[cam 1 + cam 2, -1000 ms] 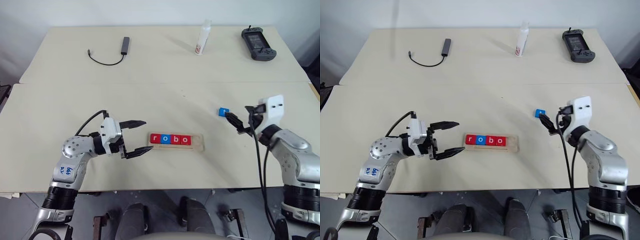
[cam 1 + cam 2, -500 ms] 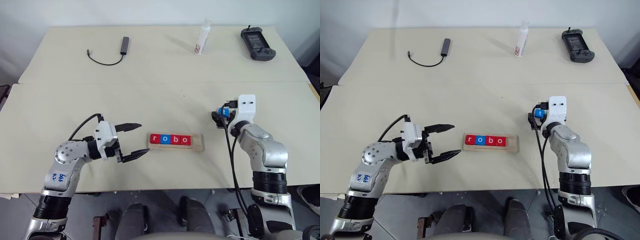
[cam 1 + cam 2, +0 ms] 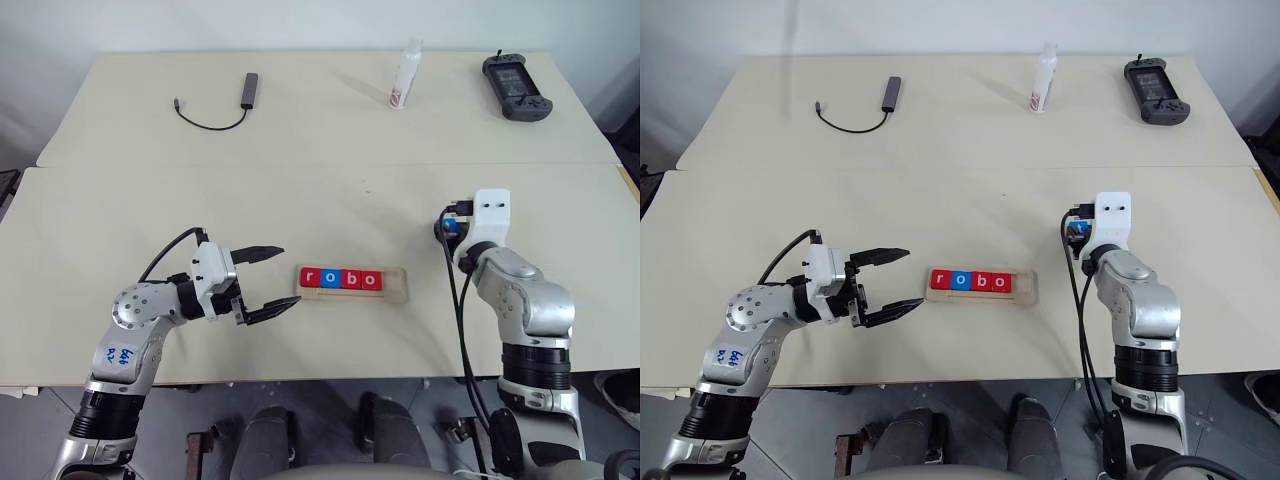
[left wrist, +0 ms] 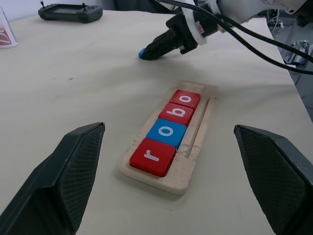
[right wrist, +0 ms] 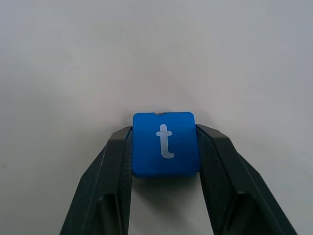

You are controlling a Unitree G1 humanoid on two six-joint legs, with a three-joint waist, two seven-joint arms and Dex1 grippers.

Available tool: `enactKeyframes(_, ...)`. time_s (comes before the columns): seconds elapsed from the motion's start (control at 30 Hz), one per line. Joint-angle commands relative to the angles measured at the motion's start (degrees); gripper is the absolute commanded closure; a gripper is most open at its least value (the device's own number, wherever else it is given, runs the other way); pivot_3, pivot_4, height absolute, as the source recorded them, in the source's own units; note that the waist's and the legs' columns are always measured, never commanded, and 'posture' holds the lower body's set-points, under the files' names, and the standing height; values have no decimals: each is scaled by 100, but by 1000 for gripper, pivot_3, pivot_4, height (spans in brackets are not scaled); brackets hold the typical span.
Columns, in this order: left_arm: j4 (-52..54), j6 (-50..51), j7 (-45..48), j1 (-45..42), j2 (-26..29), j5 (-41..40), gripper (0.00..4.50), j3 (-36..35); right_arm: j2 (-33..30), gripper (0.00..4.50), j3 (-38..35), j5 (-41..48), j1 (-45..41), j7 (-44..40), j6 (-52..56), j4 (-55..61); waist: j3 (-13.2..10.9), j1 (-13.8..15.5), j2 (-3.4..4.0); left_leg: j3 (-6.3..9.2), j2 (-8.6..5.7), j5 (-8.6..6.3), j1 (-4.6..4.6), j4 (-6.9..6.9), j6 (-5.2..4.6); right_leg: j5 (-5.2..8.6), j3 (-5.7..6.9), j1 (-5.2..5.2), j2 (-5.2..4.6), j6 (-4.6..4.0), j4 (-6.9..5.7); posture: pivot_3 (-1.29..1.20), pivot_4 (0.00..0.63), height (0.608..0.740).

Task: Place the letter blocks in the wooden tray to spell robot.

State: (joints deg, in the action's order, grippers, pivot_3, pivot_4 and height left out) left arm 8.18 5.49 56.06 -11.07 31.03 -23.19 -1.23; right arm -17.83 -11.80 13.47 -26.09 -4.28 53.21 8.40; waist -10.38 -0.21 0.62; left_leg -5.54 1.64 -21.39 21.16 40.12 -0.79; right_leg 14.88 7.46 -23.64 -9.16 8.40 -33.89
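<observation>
The wooden tray [image 3: 399, 284] lies at the table's front centre. Several letter blocks sit in it reading r [image 3: 309, 277], o [image 3: 331, 278], b [image 3: 351, 279], o [image 3: 371, 280], and its right end is bare. To the tray's right, the blue block t [image 5: 165, 143] rests on the table with my right gripper [image 3: 447, 222] shut on its two sides. In the head views the gripper hides most of this block. My left gripper [image 3: 288, 275] hangs open just left of the tray with nothing between its fingers.
At the far side of the table lie a black cable with an adapter [image 3: 215, 110], a white bottle [image 3: 405, 75] and a black controller [image 3: 516, 85]. A seam between two tabletops runs across the middle.
My right arm swung in towards the blue t block, and its fingers closed on the block's sides. The left gripper stayed open beside the tray.
</observation>
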Motion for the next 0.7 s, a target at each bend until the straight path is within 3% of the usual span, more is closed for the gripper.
enactKeyframes(0.03, -22, -106, 97, -149, -53, -79, 0, 11, -97, 3027, -272, 183, 287, 33, 630, 1142, 0, 1, 0, 0, 0, 0, 1, -1, 0, 0, 0, -2, 0, 0, 0, 0, 150, 740)
enactKeyframes(0.2, -209, -68, 311, -285, -127, -79, 0, 159, 260, 3027, -444, 386, 1388, 177, 1787, 2985, 1, 12, 1, 0, -1, 0, 2, -7, 0, 0, 1, -2, 0, 0, 5, 0, 150, 740)
enactKeyframes(0.43, -269, -39, 425, -331, -118, -91, 0, 205, 900, 3027, -206, 309, 2152, 422, 2149, 3868, 2, -10, 2, -2, 2, 0, -5, -6, 2, 1, -6, -2, 4, -2, 0, 0, 150, 740)
enactKeyframes(0.57, -237, -25, 418, -307, -110, -82, 0, 196, 887, 1705, -144, 382, 2171, 243, 2064, 3910, 2, -9, 2, -2, 2, 0, -4, -6, 2, 1, -7, -2, 5, -2, 1, 0, 150, 740)
enactKeyframes(0.7, -192, -25, 364, -273, -110, -74, 0, 164, 280, 382, -353, 680, 2056, -409, 2103, 3859, 2, 6, 2, 0, 0, -1, -2, -5, 0, 1, -7, -2, 4, -2, 2, 0, 150, 740)
